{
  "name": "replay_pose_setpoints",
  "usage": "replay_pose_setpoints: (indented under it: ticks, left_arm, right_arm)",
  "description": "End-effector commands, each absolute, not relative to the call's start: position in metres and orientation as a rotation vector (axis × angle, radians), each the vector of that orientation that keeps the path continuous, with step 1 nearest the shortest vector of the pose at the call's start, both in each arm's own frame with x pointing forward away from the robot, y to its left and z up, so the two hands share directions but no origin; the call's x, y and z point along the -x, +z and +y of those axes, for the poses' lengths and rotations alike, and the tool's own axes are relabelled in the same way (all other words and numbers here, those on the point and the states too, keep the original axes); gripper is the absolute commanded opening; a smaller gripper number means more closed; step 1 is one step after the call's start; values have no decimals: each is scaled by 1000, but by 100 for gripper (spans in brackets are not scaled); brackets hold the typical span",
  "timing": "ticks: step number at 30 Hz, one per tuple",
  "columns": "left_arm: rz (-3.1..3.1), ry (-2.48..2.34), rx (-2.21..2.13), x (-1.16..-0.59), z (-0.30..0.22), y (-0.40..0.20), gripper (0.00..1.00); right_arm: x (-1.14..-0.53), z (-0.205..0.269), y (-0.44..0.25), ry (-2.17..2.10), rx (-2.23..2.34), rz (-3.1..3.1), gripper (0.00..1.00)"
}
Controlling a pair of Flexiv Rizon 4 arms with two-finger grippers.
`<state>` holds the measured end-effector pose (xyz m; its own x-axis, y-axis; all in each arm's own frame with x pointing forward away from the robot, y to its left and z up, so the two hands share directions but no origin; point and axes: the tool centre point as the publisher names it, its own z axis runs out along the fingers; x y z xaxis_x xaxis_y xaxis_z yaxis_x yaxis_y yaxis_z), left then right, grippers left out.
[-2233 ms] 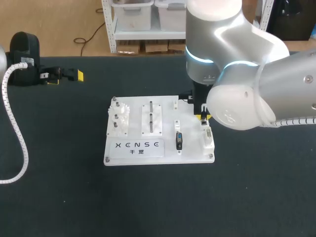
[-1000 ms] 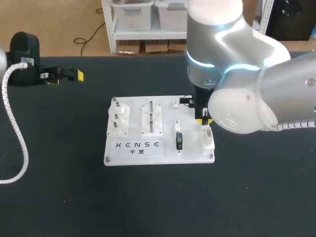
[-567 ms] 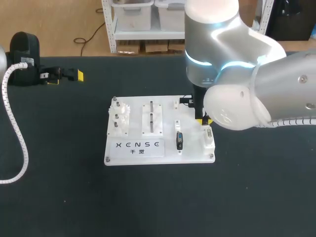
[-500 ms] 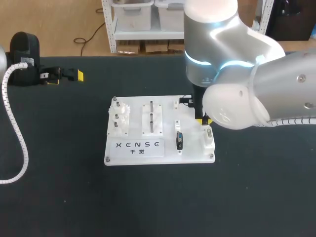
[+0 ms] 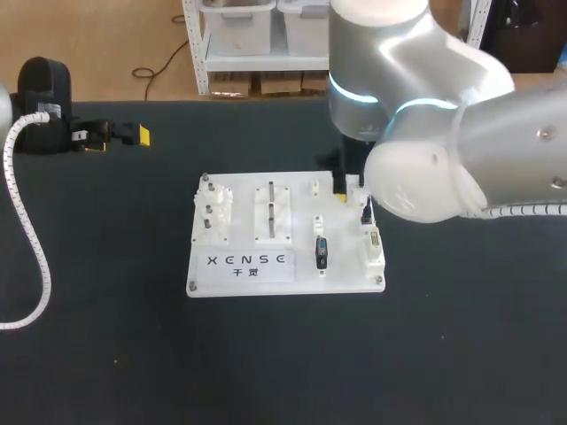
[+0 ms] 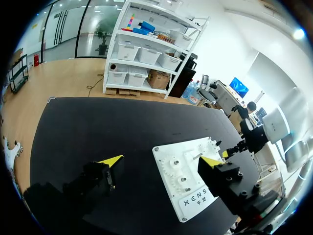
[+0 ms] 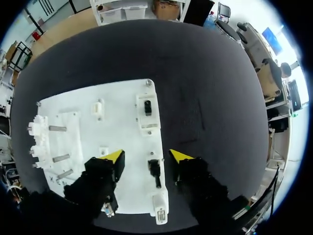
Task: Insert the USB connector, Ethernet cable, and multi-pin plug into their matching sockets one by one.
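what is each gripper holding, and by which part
Nothing. The right gripper is open above the white board, clear of the black plug; the left gripper is open, empty.

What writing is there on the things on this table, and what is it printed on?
"XENSE": black letters on the label at the front of the white board, clearest in the head view.
Two small characters under those letters: too small to read with certainty.
Nothing else on the table carries readable writing.
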<state>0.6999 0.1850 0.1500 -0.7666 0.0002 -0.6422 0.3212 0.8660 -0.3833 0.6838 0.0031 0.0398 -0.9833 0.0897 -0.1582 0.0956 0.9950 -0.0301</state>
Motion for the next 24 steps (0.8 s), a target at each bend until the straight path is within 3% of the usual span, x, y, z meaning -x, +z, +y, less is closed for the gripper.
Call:
replay_pose_setpoints:
  ticks: [1, 24]
  left_arm:
    - [2374, -636, -232, -700, 185, 150, 100]
    - [2374, -636, -232, -700, 185, 150, 100]
  right_arm:
    - [-668, 6, 60, -29, -105, 2945, 100]
    - [-608, 68, 47, 50, 131, 3041, 100]
